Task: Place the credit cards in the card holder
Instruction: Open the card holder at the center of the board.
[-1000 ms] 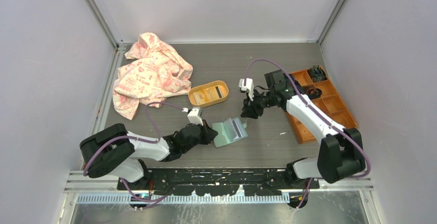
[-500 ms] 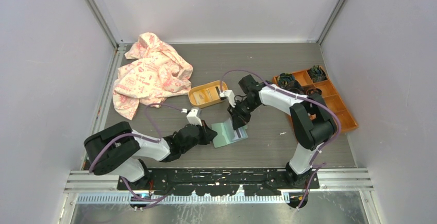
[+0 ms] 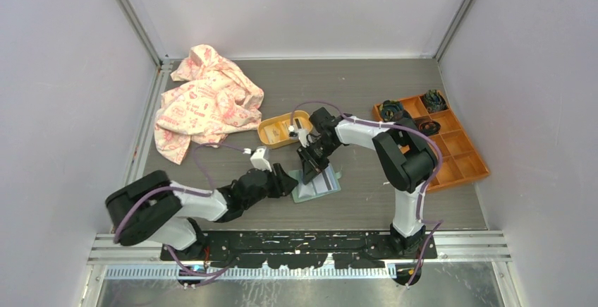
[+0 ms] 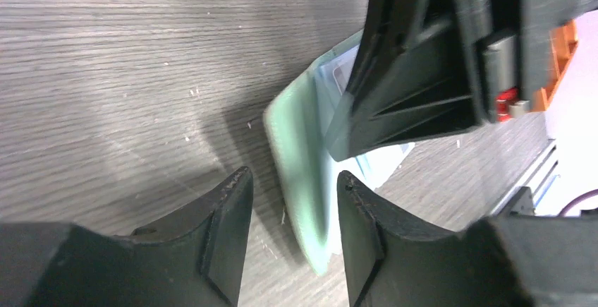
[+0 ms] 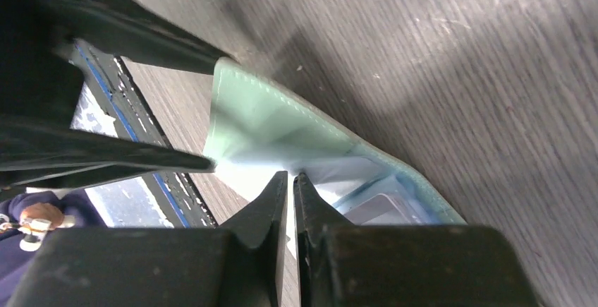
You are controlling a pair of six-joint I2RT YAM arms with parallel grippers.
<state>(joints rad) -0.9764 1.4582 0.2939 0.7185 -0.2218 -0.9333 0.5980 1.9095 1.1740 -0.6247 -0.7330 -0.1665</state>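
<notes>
1. a pink-patterned cloth [image 3: 204,102] lies crumpled at the back left of the bench [image 3: 367,88].
2. the left hand [image 3: 285,180] lies low on the bench, pointing right. in the left wrist view its fingers [image 4: 226,229] stand apart with the holder's green edge showing between them.
3. a yellow tray [image 3: 266,136] sits behind the left hand. pale cards [image 3: 277,131] lie in it, partly hidden by the right wrist.
4. the holder [image 3: 321,187] lies folded open near the middle of the bench, between the two hands, green flap to the left and grey slots to the right. a pale card edge [image 5: 381,205] shows in the slots.
5. the right hand [image 3: 310,169] reaches in from the right and tips down onto the open holder. in the right wrist view its fingers [image 5: 264,212] are all but together, with only a thin slit between them, their tips at the fold. i cannot tell whether a card is pinched there.
6. an orange box [image 3: 458,166] sits at the right edge, with dark items in its back cells.
</notes>
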